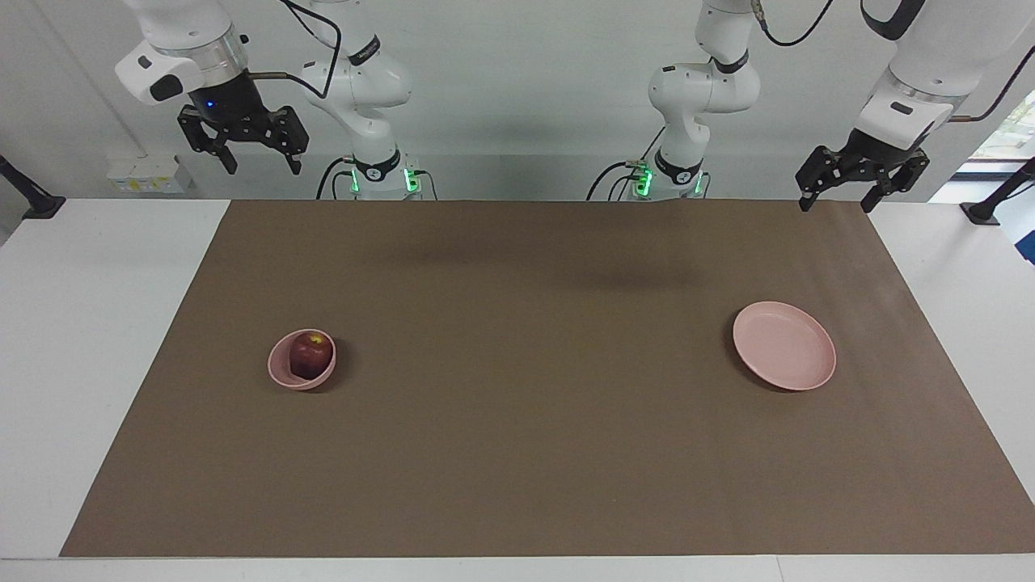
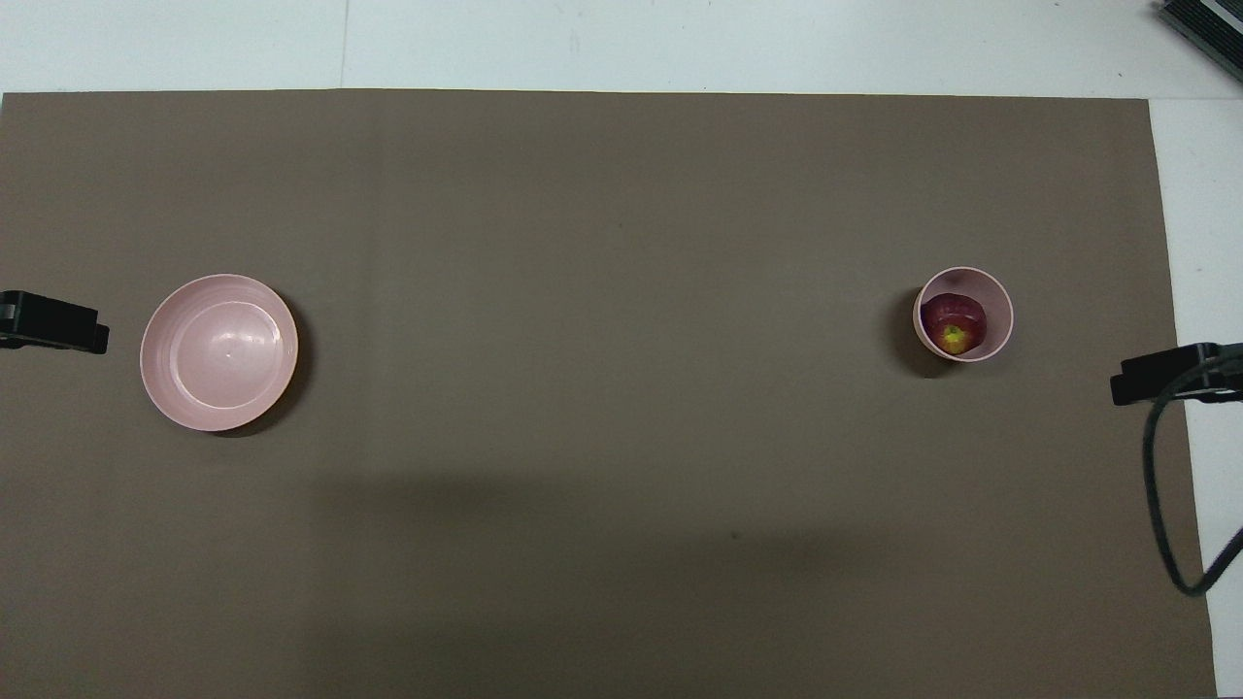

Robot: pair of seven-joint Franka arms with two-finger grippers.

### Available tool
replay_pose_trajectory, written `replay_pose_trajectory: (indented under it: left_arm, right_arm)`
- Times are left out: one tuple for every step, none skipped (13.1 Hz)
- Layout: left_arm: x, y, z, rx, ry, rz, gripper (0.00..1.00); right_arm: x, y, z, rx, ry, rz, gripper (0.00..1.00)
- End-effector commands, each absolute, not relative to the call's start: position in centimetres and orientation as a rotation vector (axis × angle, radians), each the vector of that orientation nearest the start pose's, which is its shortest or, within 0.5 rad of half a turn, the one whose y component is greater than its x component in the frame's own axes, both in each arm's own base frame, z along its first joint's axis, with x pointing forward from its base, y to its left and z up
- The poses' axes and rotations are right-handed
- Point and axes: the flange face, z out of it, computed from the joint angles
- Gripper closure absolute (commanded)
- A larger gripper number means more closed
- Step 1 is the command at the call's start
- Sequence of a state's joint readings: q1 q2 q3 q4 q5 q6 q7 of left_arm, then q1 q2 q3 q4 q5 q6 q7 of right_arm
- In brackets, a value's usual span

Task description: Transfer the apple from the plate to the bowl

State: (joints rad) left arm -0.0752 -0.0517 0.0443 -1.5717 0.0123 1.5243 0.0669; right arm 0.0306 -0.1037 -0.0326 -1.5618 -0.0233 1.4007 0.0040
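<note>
The facing view shows the raised left gripper (image 1: 833, 198) and right gripper (image 1: 257, 160) spread and holding nothing, while the apple (image 1: 311, 354) sits in the bowl (image 1: 285, 373) and the plate (image 1: 783, 345) is bare.

The small round dark red apple (image 1: 311, 352) sits in the small deep pale pink bowl (image 1: 283, 372) toward the right arm's end of the surface (image 1: 517, 453); the wide shallow pale pink plate (image 1: 783, 345) lies well apart, toward the left arm's end.

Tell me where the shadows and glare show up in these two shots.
Facing view: soft dark patches on the brown mat near the robots, a slim shadow beside the bowl. Overhead view: small bright glints inside the plate, crescent shadows beside plate and bowl.
</note>
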Motion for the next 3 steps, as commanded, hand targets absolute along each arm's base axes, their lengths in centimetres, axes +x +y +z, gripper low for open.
replay_pose_trajectory:
  left_arm:
    - [52.76,-1.37,65.07,-3.13,0.148,0.012,0.0]
    - [52.74,-1.37,65.05,-3.13,0.148,0.015,0.0]
    - [52.74,-1.45,65.05,-3.129,0.15,0.015,0.0]
  right_arm:
    - [49.78,-0.71,67.04,-3.137,0.024,0.087,0.0]
    - [49.78,-0.71,67.04,-3.137,0.024,0.087,0.0]
    - [49.78,-0.71,67.04,-3.137,0.024,0.087,0.0]
